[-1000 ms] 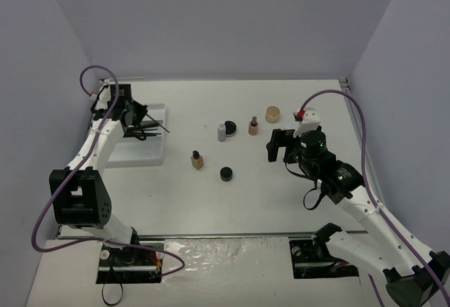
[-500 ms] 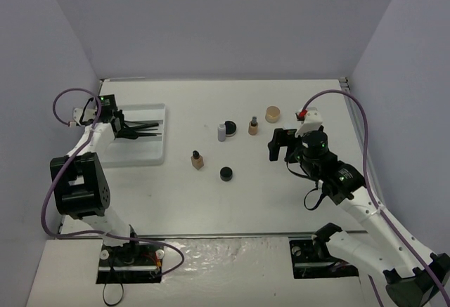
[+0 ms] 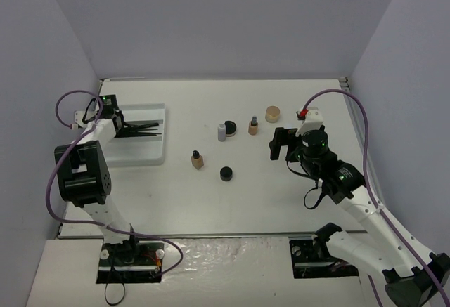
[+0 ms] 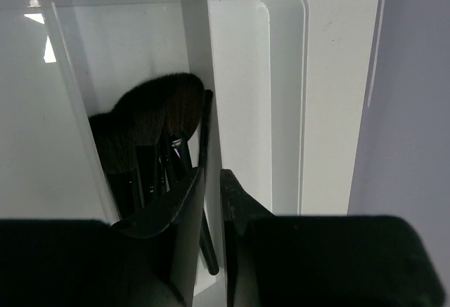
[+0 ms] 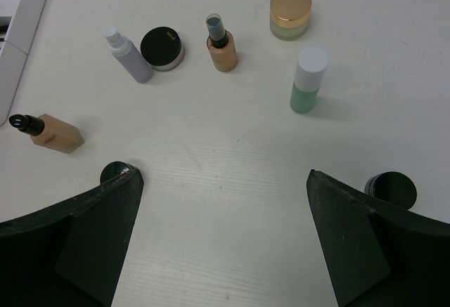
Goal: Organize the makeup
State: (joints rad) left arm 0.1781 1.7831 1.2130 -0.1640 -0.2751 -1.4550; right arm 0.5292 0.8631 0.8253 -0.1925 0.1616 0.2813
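Observation:
Several black brushes lie in a compartment of the white tray. My left gripper hovers low over them, its jaws only slightly apart, with a thin brush handle lying below the gap. In the top view it is at the tray's far left. My right gripper is wide open and empty above bare table. Ahead of it stand a grey bottle, a black pot, a beige bottle, a tan compact and a green-white bottle.
A beige bottle stands upright at the left. One black pot sits by my right gripper's left finger and another by its right finger. The tray is at the table's left; walls close in on three sides.
My left arm swung down and left from above the tray; the thin brush it held up now lies in the tray with the others. The right arm barely moved.

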